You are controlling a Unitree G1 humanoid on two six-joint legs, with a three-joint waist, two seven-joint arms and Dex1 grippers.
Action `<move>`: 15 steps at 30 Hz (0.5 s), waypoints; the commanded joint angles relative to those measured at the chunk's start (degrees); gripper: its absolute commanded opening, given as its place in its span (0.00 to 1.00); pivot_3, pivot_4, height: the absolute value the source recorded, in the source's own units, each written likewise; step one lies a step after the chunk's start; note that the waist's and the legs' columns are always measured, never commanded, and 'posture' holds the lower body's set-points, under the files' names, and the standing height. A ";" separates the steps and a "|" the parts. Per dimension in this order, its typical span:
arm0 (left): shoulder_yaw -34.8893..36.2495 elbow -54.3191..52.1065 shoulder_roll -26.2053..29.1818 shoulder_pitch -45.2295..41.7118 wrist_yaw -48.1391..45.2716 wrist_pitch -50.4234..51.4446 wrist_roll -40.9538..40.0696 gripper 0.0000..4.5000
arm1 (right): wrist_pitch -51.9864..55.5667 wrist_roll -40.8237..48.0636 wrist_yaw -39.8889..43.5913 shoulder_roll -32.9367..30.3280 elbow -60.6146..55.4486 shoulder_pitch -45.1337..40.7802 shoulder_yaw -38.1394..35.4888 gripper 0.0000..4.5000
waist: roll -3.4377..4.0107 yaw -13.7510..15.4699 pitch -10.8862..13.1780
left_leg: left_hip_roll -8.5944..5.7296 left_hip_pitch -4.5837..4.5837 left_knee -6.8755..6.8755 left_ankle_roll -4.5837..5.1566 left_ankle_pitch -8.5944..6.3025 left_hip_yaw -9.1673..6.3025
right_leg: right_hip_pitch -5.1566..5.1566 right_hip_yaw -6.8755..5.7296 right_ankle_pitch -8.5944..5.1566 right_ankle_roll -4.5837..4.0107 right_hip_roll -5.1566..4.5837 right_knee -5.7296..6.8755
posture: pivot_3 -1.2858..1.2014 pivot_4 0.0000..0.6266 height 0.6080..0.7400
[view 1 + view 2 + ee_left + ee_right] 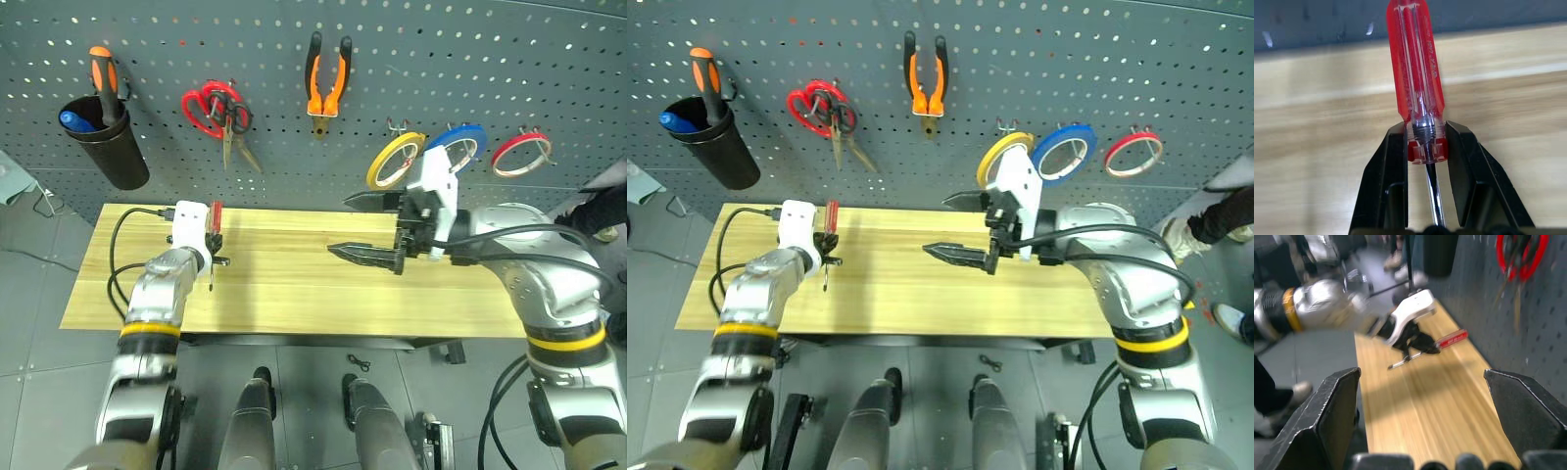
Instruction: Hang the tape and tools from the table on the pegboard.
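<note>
My left gripper (212, 257) is shut on the slim red-handled screwdriver (1415, 73) where handle meets shaft. It holds the tool just over the left part of the light-wood table (313, 294), handle toward the pegboard (509, 59). The steel shaft runs back between the fingers (1393, 166). My right gripper (358, 227) hangs open over the table's middle, pointing left, with nothing between its fingertips (1344, 396). On the pegboard hang the orange-and-black pliers (326, 83), the small black-handled scissors (238, 125) and the blue tape (462, 140).
Large red scissors (204, 106) hang beside the small ones. A yellow roll (395, 160) and a red roll (521, 152) flank the blue tape. A black cup (110, 145) at far left holds an orange-and-black screwdriver (103, 73). A black cable (120, 240) loops over the table's left end.
</note>
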 commanded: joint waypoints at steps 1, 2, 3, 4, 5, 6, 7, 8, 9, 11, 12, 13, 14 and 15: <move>0.54 -21.29 -0.31 4.55 1.38 -0.55 -0.44 0.14 | 2.66 6.05 -3.13 1.25 -5.05 -1.00 -4.05 1.00 | 0.00 0.34 0.00 | -0.01 0.01 0.01 0.00 0.00 0.01 | 0.01 0.00 0.00 0.00 -0.01 0.02 | 0.56 0.50 1.00; 1.03 -24.28 -0.39 4.65 2.17 -1.53 0.07 0.14 | 3.09 7.03 -4.13 1.96 -4.96 -1.76 -4.63 1.00 | -0.02 0.59 -0.01 | -0.01 0.01 0.03 -0.01 0.01 0.00 | 0.02 -0.01 0.00 0.00 0.00 0.01 | 0.57 0.47 1.00; 1.61 -27.26 -0.16 4.14 3.40 -2.27 1.07 0.14 | 3.70 8.23 -5.20 2.56 -4.81 -2.76 -5.26 1.00 | -0.02 0.87 -0.01 | 0.01 0.01 0.03 -0.04 0.03 -0.01 | 0.02 -0.06 -0.03 0.06 0.01 -0.04 | 0.57 0.47 1.00; 2.18 -29.60 0.69 2.62 4.50 -3.31 2.45 0.14 | 3.80 8.98 -6.18 3.31 -4.44 -3.99 -5.63 1.00 | -0.02 1.13 -0.01 | 0.01 0.00 0.03 -0.06 0.05 -0.01 | 0.02 -0.06 -0.10 0.20 0.01 -0.10 | 0.58 0.45 1.00; 2.51 -30.93 1.31 1.54 5.22 -3.92 3.36 0.14 | 3.87 9.47 -6.86 3.74 -4.19 -4.78 -5.80 1.00 | -0.03 1.35 -0.02 | 0.01 0.00 0.04 -0.09 0.12 0.00 | 0.03 -0.05 -0.09 0.35 0.01 -0.13 | 0.58 0.45 1.00; 2.95 -31.53 2.40 -0.54 5.94 -5.02 4.57 0.14 | 3.88 10.17 -7.86 4.61 -3.60 -5.99 -6.22 1.00 | -0.04 1.44 -0.03 | 0.00 -0.01 0.06 -0.12 0.14 0.01 | 0.03 -0.05 -0.04 0.38 0.01 -0.15 | 0.58 0.43 1.00; 3.61 -31.32 3.60 -3.31 6.98 -6.22 5.97 0.14 | 3.73 10.98 -9.06 5.69 -2.78 -7.72 -6.77 1.00 | -0.06 1.55 -0.05 | 0.00 -0.01 0.06 -0.15 0.16 0.01 | 0.04 -0.05 0.04 0.39 0.01 -0.19 | 0.59 0.42 1.00; 3.98 -30.85 4.33 -5.13 7.72 -7.09 6.88 0.14 | 3.59 11.51 -9.87 6.42 -2.12 -8.87 -7.09 1.00 | -0.06 1.60 -0.07 | 0.00 0.00 0.06 -0.18 0.18 0.01 | 0.06 -0.05 0.11 0.40 0.01 -0.24 | 0.59 0.41 1.00; 4.29 -29.50 5.39 -7.85 8.42 -8.53 7.97 0.14 | 3.28 11.77 -10.82 7.37 -1.04 -10.76 -7.28 1.00 | -0.06 1.61 -0.11 | 0.00 -0.01 0.06 -0.20 0.18 0.02 | 0.07 -0.05 0.14 0.41 0.01 -0.28 | 0.59 0.39 1.00; 4.46 -26.02 6.94 -12.50 9.28 -11.38 9.51 0.14 | 2.68 12.05 -12.04 8.71 0.66 -13.61 -7.36 1.00 | -0.08 1.66 -0.15 | 0.00 0.00 0.08 -0.08 0.28 0.02 | 0.08 -0.05 0.18 0.43 0.01 -0.31 | 0.59 0.37 1.00; 4.50 -23.74 7.68 -15.05 9.68 -12.98 10.25 0.14 | 2.33 12.10 -12.47 9.35 1.44 -14.90 -7.36 1.00 | -0.10 1.83 -0.17 | 0.00 -0.01 0.06 -0.03 0.31 0.02 | 0.09 -0.06 0.18 0.43 0.01 -0.32 | 0.59 0.36 1.00; 4.49 -20.78 8.27 -17.84 10.10 -14.71 10.86 0.14 | 1.98 12.09 -12.72 9.95 2.15 -15.98 -7.40 1.00 | -0.12 1.95 -0.19 | 0.00 -0.03 0.05 -0.03 0.34 0.01 | 0.07 -0.08 0.19 0.42 0.01 -0.33 | 0.60 0.35 1.00; 4.48 -18.66 8.61 -19.68 10.38 -16.01 11.25 0.14 | 1.80 12.05 -12.86 10.36 2.63 -16.69 -7.44 1.00 | -0.13 2.13 -0.21 | 0.00 -0.03 0.04 -0.02 0.34 0.01 | 0.07 -0.09 0.20 0.39 0.02 -0.33 | 0.60 0.35 1.00; 4.21 -14.80 8.99 -22.57 10.55 -18.43 11.54 0.14 | 1.38 11.80 -12.84 10.69 3.11 -17.25 -7.37 1.00 | -0.16 2.26 -0.26 | 0.00 -0.05 0.02 -0.01 0.35 0.01 | 0.07 -0.11 0.24 0.32 0.02 -0.35 | 0.59 0.34 1.00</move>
